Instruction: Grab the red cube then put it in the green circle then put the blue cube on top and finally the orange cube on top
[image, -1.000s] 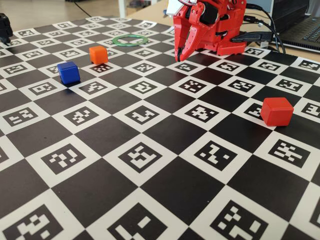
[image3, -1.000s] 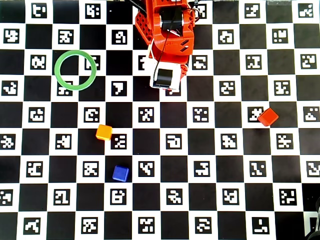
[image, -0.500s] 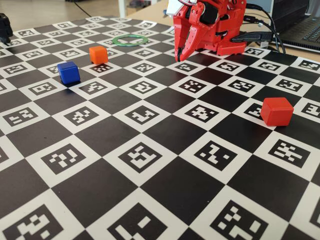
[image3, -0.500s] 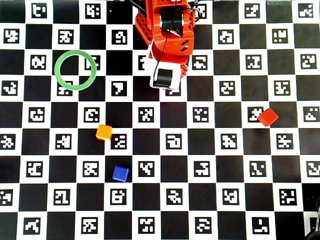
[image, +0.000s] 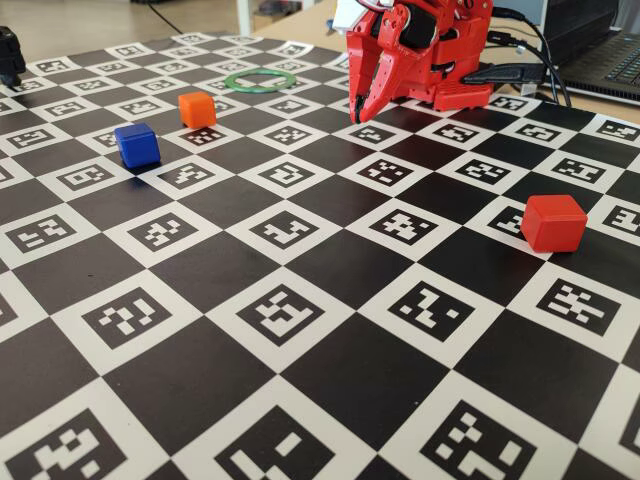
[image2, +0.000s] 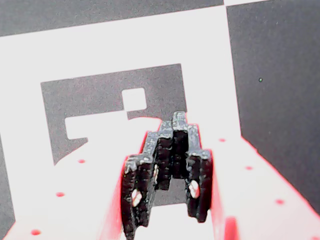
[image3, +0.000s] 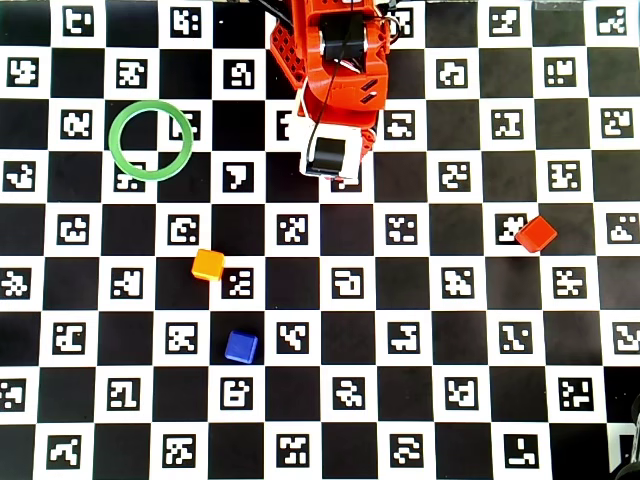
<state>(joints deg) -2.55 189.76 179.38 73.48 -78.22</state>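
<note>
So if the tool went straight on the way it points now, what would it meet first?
Probably the checkered mat: the tool points down at a marker square, fingers closed, with no cube beneath. Height above it is unclear.

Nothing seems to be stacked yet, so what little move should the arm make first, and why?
Probably swing toward the red cube, at the right in the overhead view. The green circle is empty, all cubes sit apart, and the gripper, apparently shut, holds nothing near its base.
</note>
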